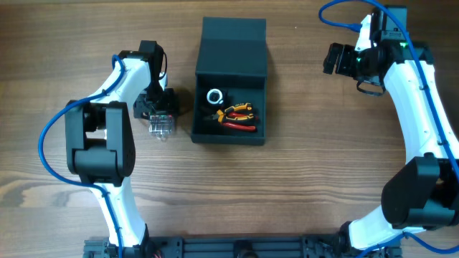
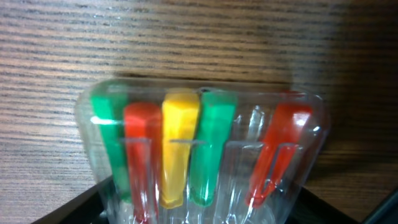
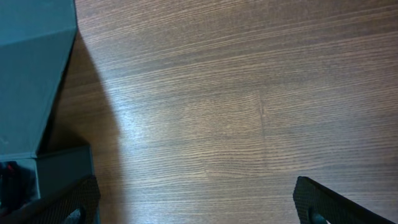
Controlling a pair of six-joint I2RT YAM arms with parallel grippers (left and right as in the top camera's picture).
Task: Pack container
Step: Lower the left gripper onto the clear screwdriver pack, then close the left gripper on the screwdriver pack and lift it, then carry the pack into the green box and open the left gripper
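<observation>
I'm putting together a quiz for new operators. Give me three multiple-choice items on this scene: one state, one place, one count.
1. The lid of the container is: A) open B) shut C) missing
2. Where is the clear case? A) inside the container B) on the table by the left gripper C) on the lid
3. How many coloured pieces does the case hold? A) two B) five C) nine
Key: 1 A, the flap is swung back and pliers show inside. 2 B, overhead shows it outside the box, at the gripper. 3 B, the left wrist view shows green, red, yellow, green, orange-red.
</observation>
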